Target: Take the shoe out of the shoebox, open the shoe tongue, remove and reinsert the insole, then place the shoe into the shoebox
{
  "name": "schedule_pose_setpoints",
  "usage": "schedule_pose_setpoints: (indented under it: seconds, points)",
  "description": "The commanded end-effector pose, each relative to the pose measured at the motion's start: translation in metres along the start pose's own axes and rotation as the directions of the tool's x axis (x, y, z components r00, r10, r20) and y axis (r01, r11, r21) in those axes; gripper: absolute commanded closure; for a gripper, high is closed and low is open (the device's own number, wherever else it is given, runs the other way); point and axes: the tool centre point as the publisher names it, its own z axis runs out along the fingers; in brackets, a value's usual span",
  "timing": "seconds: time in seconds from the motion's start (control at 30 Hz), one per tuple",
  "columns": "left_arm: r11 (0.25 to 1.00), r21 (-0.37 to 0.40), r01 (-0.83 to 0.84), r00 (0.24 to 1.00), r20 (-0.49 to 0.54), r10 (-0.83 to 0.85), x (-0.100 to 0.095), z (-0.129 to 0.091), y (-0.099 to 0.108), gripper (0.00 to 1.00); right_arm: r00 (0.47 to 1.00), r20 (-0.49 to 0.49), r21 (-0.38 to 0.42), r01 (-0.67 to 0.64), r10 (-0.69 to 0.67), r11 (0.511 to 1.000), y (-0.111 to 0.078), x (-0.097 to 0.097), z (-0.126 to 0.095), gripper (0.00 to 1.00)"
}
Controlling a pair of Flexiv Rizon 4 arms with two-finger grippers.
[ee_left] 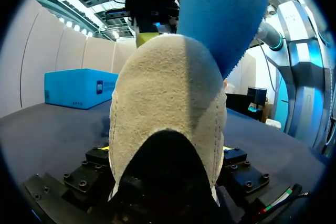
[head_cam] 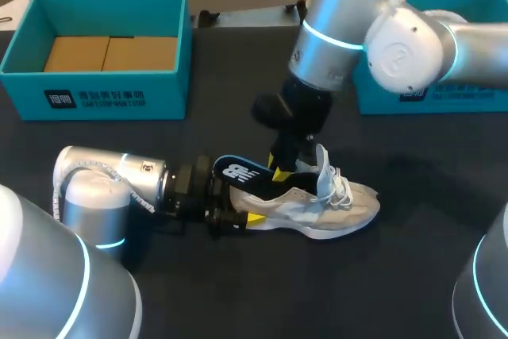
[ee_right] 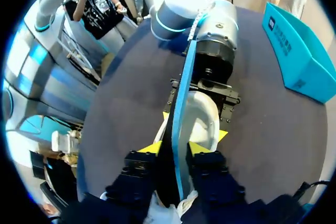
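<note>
While the left gripper [head_cam: 238, 210] clamps the sneaker [head_cam: 325, 206] at the heel, a finger pressed on each side, the shoe sits on its sole on the dark table [head_cam: 413, 275], toe pointing away from that arm; judged as a brace so the shoe can't slide or lift. Just past the heel the right gripper [ee_right: 175, 149] comes down from above, fingers opening around the blue-topped insole [head_cam: 242, 172]. The insole stands on edge, front end down in the shoe opening, rear end sticking up over the heel, so it's half in, half out; cannot tell whether it's coming out or going back. The tongue [head_cam: 323, 168] stands up and the white laces [head_cam: 343, 188] hang loose, likely to keep the opening wide. At the far edge sit the left shoebox [head_cam: 119, 93], open, brown cardboard [head_cam: 111, 53] in its bottom, and the right shoebox [head_cam: 444, 97], partly hidden behind the right arm. Count: one sneaker, one insole, two teal shoeboxes, two grippers, only the left occupied
</note>
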Motion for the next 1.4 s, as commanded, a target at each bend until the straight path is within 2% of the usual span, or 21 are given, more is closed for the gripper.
schedule_pose_setpoints:
  seconds: [0.03, 0.27, 0.37, 0.43, 0.63, 0.73, 0.87, 0.9, 0.97, 1.03, 1.1, 1.4]
  points:
    - [1.0, 0.0, 0.0, 1.0, 0.002, 0.0, 0.0, 0.001, 0.0, 1.0, 0.999, -0.034, 0.017, -0.03, 0.03, 0.999, -0.001, -0.002, -0.011, 0.0]
    - [1.0, 0.0, 0.0, 1.0, 0.002, 0.0, 0.0, 0.001, 0.0, 1.0, 0.995, -0.059, 0.029, -0.073, 0.075, 0.997, 0.003, 0.002, -0.02, 0.0]
    - [1.0, 0.0, 0.0, 1.0, 0.002, 0.0, 0.0, 0.001, 0.0, 1.0, 0.992, -0.083, 0.007, -0.096, 0.096, 0.995, 0.005, 0.003, -0.021, 0.0]
    - [1.0, 0.0, 0.0, 1.0, 0.002, 0.0, 0.0, 0.001, 0.0, 1.0, 0.989, -0.1, -0.012, -0.108, 0.106, 0.994, 0.007, 0.003, -0.022, 0.08]
    - [1.0, 0.0, 0.0, 1.0, 0.002, 0.0, 0.0, 0.001, 0.0, 1.0, 0.975, -0.158, -0.043, -0.164, 0.156, 0.985, 0.01, 0.001, -0.016, 0.07]
    - [1.0, 0.0, 0.0, 1.0, 0.002, 0.0, 0.0, 0.001, 0.0, 1.0, 0.97, -0.179, -0.037, -0.176, 0.167, 0.984, 0.011, -0.002, -0.016, 0.2]
    - [1.0, 0.0, 0.0, 1.0, 0.002, 0.0, 0.0, 0.001, 0.0, 1.0, 0.962, -0.198, -0.039, -0.197, 0.186, 0.98, 0.013, -0.003, -0.017, 0.2]
    - [1.0, 0.0, 0.0, 1.0, 0.002, 0.0, 0.0, 0.001, 0.0, 1.0, 0.961, -0.2, -0.038, -0.2, 0.189, 0.979, 0.014, -0.002, -0.017, 0.26]
    - [1.0, 0.0, 0.0, 1.0, 0.002, 0.0, 0.0, 0.001, 0.0, 1.0, 0.957, -0.211, -0.041, -0.213, 0.2, 0.976, 0.015, -0.001, -0.017, 0.29]
    - [1.0, 0.0, 0.0, 1.0, 0.002, 0.0, 0.0, 0.001, 0.0, 1.0, 0.951, -0.225, -0.045, -0.229, 0.214, 0.972, 0.017, 0.0, -0.015, 0.27]
    - [1.0, 0.0, 0.0, 1.0, 0.002, 0.0, 0.0, 0.001, 0.0, 1.0, 0.947, -0.235, -0.056, -0.239, 0.22, 0.969, 0.018, 0.001, -0.012, 0.3]
    - [1.0, 0.0, 0.0, 1.0, 0.002, 0.0, 0.0, 0.001, 0.0, 1.0, 0.927, -0.27, -0.088, -0.295, 0.262, 0.952, 0.019, 0.0, -0.003, 0.25]
